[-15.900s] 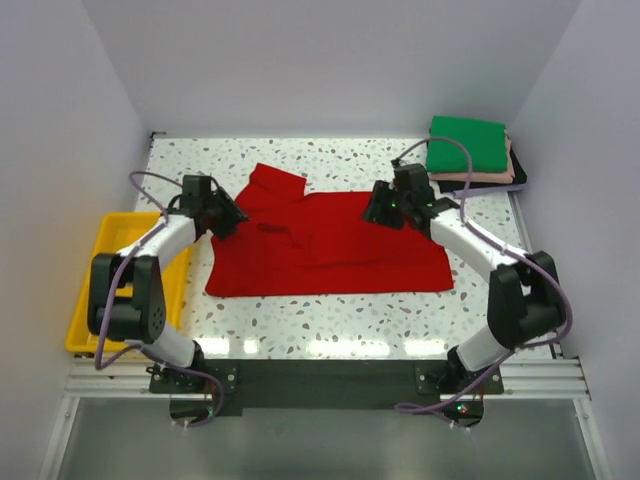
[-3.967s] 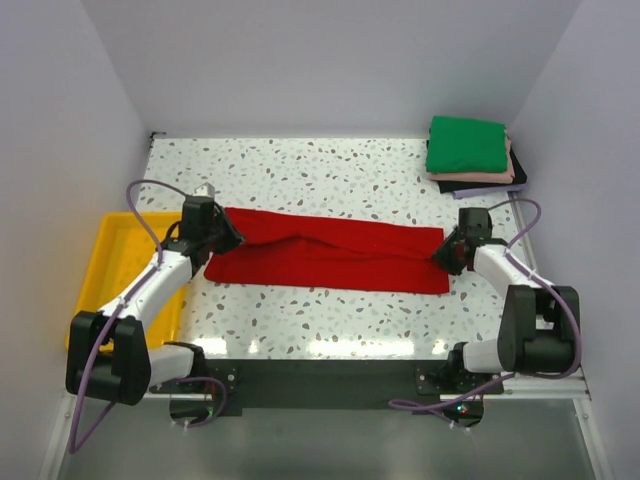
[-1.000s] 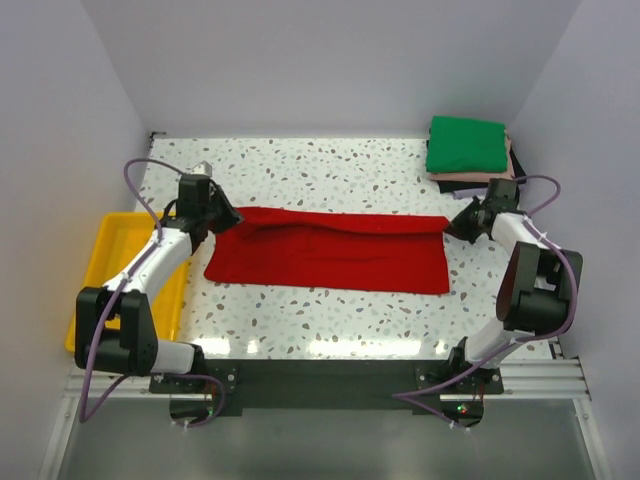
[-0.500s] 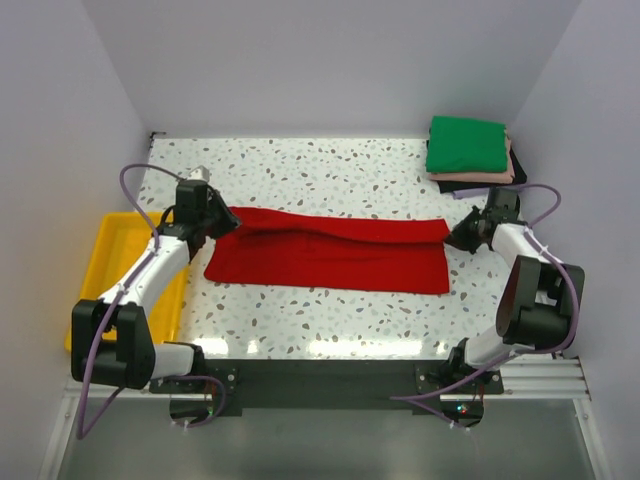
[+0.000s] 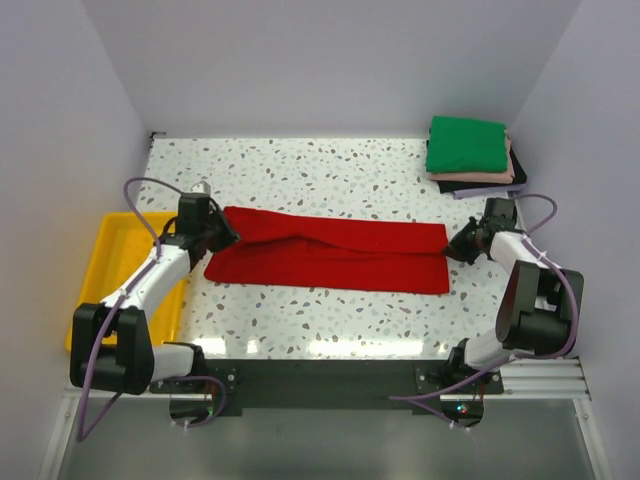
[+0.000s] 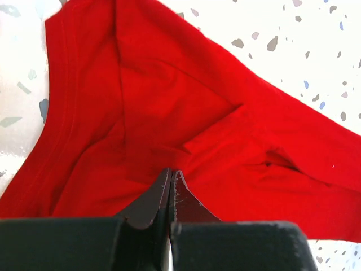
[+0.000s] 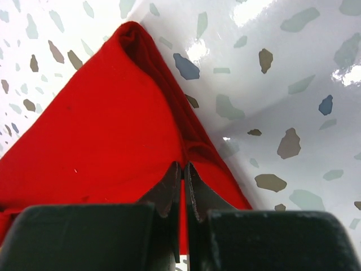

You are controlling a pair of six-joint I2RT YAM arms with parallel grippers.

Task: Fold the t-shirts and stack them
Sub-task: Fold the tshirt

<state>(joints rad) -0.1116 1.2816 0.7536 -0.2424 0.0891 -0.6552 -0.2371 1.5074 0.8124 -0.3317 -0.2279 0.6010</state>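
At its ends, the red shirt (image 5: 330, 258) is pinched thinly by left gripper (image 6: 171, 178) and right gripper (image 7: 183, 172), and may be lost if jerked.

Red t-shirt (image 6: 169, 101): creased, folded cloth filling the centre through 9 o'clock. Left gripper (image 6: 170, 172): at 6 o'clock, fingers pinched together on the cloth. Speckled table (image 6: 293, 34): at 1 o'clock.

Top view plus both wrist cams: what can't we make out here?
- Top view: the lower shirts under the green shirt show only thin edges; count unclear.
- Left wrist view: the left claw hides how many layers of the red shirt it pinches.
- Right wrist view: same for the right claw.
- Top view: the left arm covers part of the yellow tray.
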